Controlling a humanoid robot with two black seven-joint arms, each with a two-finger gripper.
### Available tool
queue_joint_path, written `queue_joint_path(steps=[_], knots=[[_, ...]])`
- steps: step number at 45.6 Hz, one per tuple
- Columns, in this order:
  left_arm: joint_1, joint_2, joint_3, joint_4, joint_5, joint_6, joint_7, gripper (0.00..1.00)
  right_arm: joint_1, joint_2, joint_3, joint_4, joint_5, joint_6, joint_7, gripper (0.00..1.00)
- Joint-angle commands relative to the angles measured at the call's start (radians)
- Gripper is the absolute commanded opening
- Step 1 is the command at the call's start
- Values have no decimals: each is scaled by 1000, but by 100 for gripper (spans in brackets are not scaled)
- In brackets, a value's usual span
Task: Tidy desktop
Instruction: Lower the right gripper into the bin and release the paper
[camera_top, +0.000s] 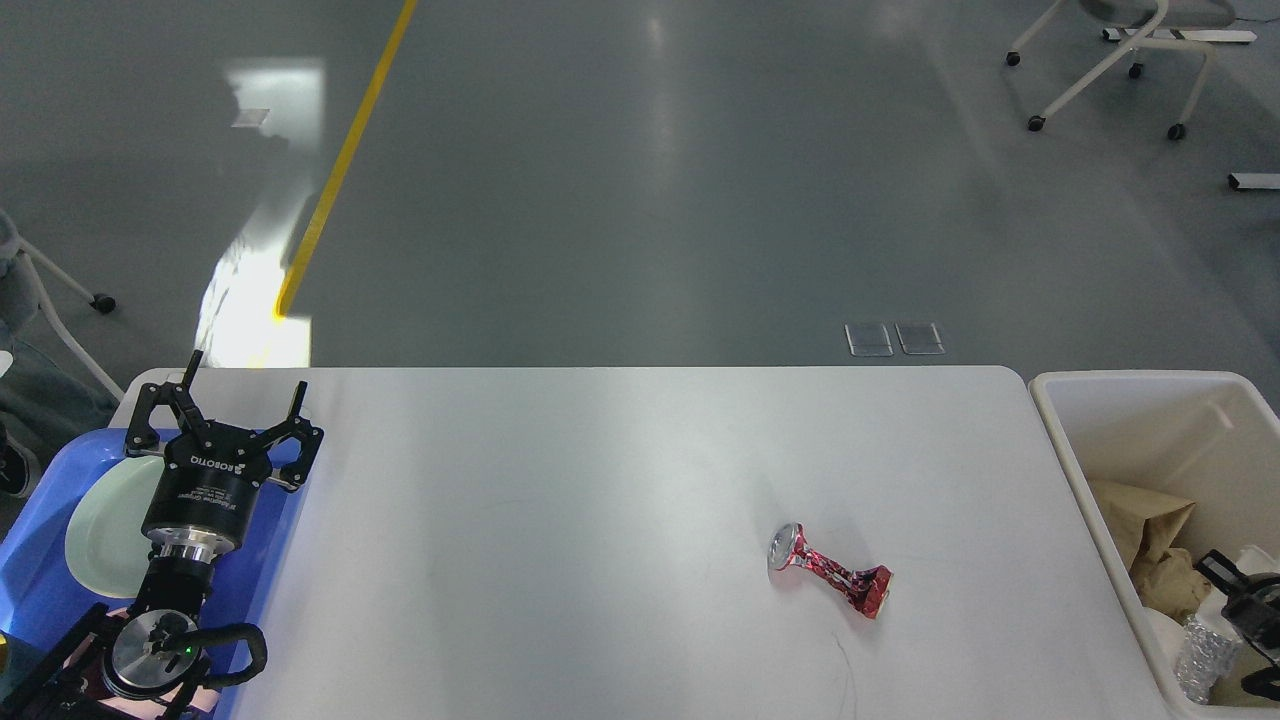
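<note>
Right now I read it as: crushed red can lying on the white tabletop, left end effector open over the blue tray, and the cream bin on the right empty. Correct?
Not quite: the cream plastic bin is not empty. The head view shows crumpled brown paper and other scraps inside. The crushed red can does lie on the white tabletop, and the left end effector is open over the blue tray.

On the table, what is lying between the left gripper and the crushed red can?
Nothing: in the head view, only bare white desktop stretches between the left gripper and the crushed red can.
</note>
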Motion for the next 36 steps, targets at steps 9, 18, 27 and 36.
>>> queue_joint_path(steps=[9,18,27,36], knots=[[0,-1,0,-1,0,-1,0,97,-44,39,12,-24,0,-16,-1,0],[-1,-1,0,1,0,-1,0,97,-35,37,15,-24,0,-129,0,100],[0,1,0,1,0,-1,0,97,-38,40,16,-18,2,-161,3,100],[-1,-1,0,1,0,1,0,97,-32,38,15,-18,2,-161,6,100]])
